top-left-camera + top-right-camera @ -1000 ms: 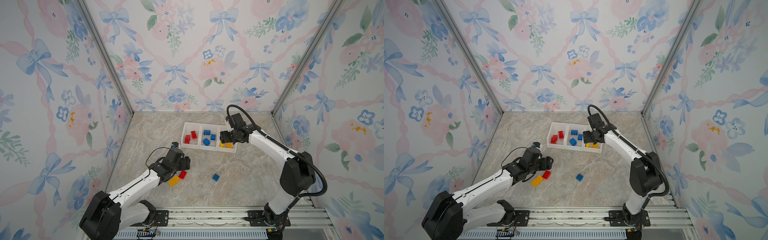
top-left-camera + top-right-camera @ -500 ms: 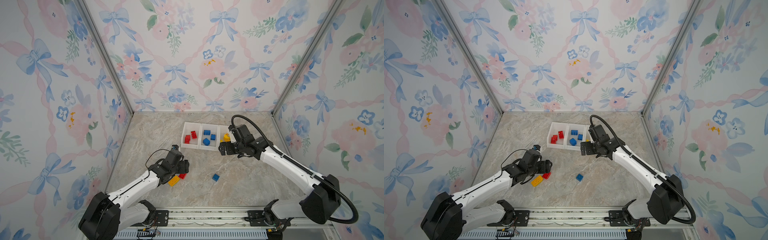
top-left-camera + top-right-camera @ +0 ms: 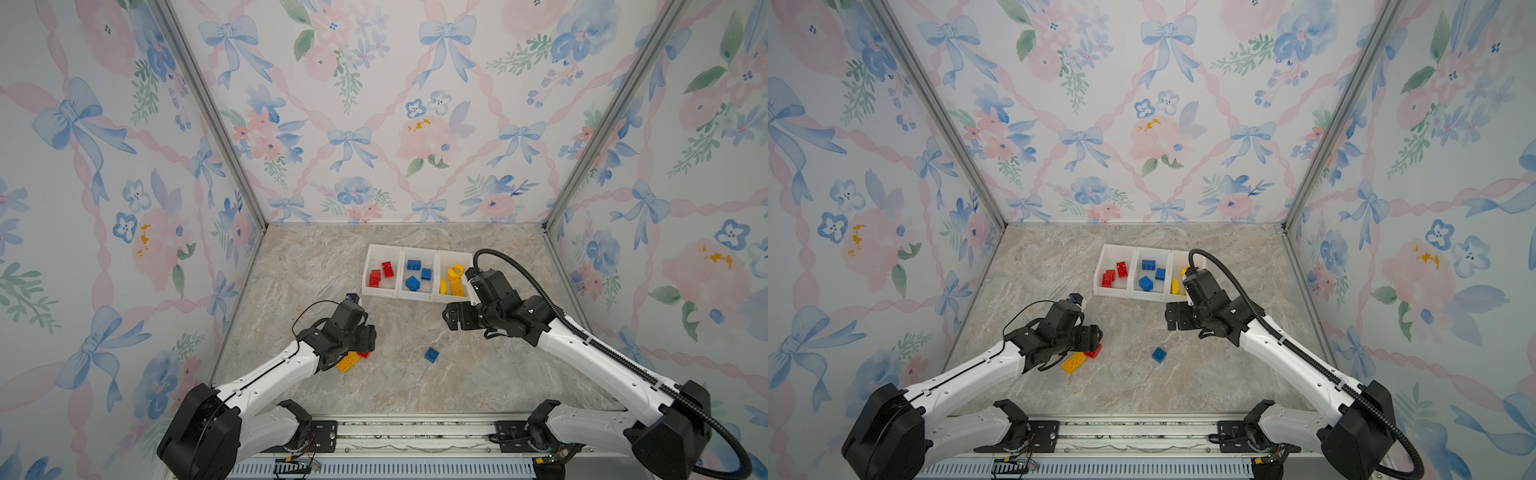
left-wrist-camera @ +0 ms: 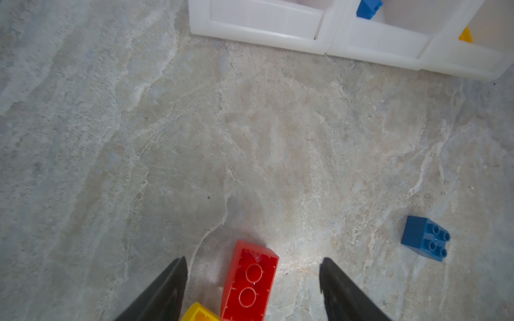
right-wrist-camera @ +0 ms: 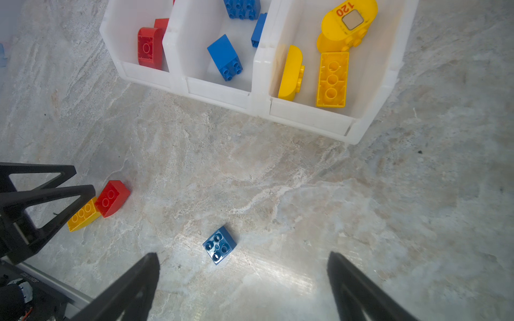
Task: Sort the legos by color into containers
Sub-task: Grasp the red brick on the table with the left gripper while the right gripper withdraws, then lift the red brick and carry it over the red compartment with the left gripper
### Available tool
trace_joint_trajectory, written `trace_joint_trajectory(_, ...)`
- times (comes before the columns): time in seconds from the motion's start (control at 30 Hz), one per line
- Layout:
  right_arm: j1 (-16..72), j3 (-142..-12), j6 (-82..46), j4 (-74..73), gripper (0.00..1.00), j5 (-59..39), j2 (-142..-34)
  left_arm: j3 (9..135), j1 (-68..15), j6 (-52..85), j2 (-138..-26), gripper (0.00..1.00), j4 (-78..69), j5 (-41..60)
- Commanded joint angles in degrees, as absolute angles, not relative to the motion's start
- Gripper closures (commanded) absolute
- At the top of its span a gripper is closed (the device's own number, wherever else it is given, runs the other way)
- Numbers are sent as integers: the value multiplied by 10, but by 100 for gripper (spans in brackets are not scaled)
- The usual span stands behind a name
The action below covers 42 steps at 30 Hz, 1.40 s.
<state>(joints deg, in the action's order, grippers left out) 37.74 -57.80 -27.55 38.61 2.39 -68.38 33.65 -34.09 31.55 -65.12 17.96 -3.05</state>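
Three joined white containers stand at the back, holding red, blue and yellow legos from left to right. On the table lie a red brick, a yellow brick touching it, and a blue brick. My left gripper is open and low, its fingers on either side of the upturned red brick with a gap on both sides. In front of the yellow bin my right gripper hangs wide open and empty, the blue brick below it.
Flowered walls close in the left, back and right sides. A metal rail with both arm bases runs along the front edge. In the right wrist view the left gripper's fingers reach over the yellow brick.
My right gripper has left the yellow bin, swung forward over the table, and opened wide. The left gripper has stayed over the red brick, its jaws a little narrower.
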Motion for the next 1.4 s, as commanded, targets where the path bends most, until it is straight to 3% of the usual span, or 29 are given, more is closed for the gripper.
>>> trace_joint_trajectory(0.0,385,-566,-288,407,3,38,-669,344,-341,301,-668,26,201,-15)
trace_joint_trajectory(0.8,385,-537,-304,386,3,44,-661,377,-383,279,-778,41,233,-14)
trace_joint_trajectory(1.07,385,-540,-304,382,3,45,-668,382,-388,280,-790,50,234,-23)
trace_joint_trajectory(1.37,385,-543,-302,381,3,47,-673,386,-389,281,-796,67,233,-28)
